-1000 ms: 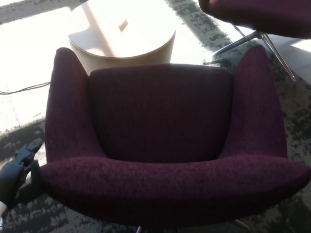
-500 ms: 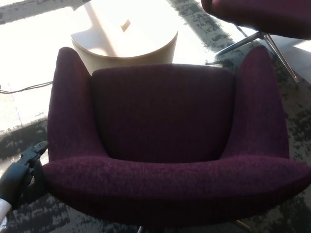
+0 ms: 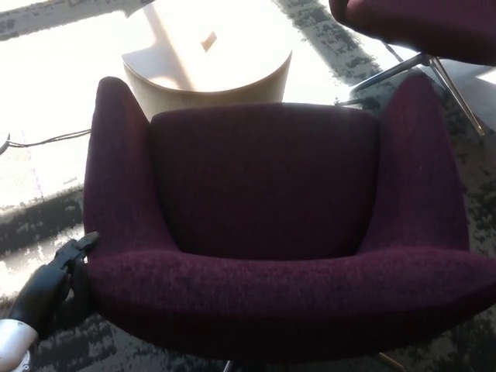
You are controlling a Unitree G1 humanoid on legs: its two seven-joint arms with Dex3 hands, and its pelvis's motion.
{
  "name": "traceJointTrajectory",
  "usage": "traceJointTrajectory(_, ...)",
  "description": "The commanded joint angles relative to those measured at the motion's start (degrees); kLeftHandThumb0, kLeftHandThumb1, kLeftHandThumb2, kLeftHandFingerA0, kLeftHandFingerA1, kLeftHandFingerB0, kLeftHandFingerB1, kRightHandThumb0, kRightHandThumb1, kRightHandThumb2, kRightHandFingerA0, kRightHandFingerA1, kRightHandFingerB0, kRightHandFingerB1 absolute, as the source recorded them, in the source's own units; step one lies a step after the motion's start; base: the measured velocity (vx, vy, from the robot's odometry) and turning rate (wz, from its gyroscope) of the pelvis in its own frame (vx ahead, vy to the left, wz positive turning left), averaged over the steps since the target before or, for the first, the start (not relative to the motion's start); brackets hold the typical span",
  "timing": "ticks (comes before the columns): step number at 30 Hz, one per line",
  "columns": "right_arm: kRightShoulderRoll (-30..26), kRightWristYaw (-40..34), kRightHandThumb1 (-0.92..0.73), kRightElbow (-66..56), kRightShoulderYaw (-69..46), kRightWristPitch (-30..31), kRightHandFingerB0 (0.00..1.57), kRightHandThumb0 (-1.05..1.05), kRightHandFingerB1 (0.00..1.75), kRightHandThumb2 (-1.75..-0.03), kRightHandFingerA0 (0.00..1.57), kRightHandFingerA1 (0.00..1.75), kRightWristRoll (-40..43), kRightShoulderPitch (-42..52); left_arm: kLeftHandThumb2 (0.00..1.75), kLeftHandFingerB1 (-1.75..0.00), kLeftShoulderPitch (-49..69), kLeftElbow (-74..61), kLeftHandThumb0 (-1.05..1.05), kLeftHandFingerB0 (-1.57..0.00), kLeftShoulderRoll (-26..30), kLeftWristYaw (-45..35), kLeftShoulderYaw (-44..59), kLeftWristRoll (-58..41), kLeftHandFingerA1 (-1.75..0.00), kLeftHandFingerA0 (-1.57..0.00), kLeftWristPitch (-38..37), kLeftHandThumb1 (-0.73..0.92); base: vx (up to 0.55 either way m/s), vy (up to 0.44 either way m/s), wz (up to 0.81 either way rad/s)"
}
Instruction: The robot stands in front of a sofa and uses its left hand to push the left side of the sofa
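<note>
Left hand [image 3: 56, 273] against lower-left outer corner of purple sofa [image 3: 263, 225], fingers [image 3: 81, 244] touching upholstery; spread indeterminable.

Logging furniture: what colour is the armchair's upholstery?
Dark purple fabric armchair, clearest in the head view.

Sofa [image 3: 263, 232] central; left hand [image 3: 54, 283] touching its left side; round table [image 3: 208, 58] behind it; second chair [image 3: 418, 23] behind-right.
</note>
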Motion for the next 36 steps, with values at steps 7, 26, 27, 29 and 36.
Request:
traceJointTrajectory(7,-0.82,-0.43,-0.70,0.11,0.04,0.00,0.67,-0.49,0.45,-0.61,0.82,0.60,-0.08,0.11,1.26,-0.15,4.01,-8.94,-0.92,-0.07,-5.07,-2.70,-6.31,2.14,-0.24,-0.03,2.67,0.85,0.00,0.000,0.00)
traceJointTrajectory(26,-0.87,0.80,-0.69,0.37,-0.57,-0.85,0.69,-0.48,0.45,-0.61,0.83,0.61,0.54,-0.12,1.24,-0.17,8.54,-20.23,-0.95,-0.07,-7.01,-2.17,-16.28,4.72,-0.25,-0.03,8.11,0.84,0.00,0.000,0.00)
traceJointTrajectory(27,-0.87,0.81,-0.69,0.37,-0.58,-0.85,0.69,-0.48,0.45,-0.61,0.83,0.61,0.53,-0.12,1.24,-0.17,8.54,-20.27,-0.95,-0.07,-6.98,-2.12,-16.37,4.66,-0.25,-0.03,8.15,0.84,-0.02,-0.002,0.07)
traceJointTrajectory(29,-0.99,0.94,-0.69,0.37,-0.60,-0.74,0.68,-0.49,0.45,-0.61,0.83,0.63,0.54,-0.25,1.23,-0.18,8.43,-19.87,-0.97,-0.08,-8.31,-1.88,-16.30,3.68,-0.25,-0.03,8.30,0.84,0.00,0.000,0.00)
traceJointTrajectory(36,-1.12,0.83,-0.68,0.03,-0.51,-0.93,0.70,-0.47,0.46,-0.61,0.84,0.67,0.43,-0.26,1.26,-0.16,8.35,-21.74,-0.98,-0.09,-9.68,-1.41,-18.96,5.66,-0.16,-0.02,10.19,0.88,-0.02,-0.002,0.06)
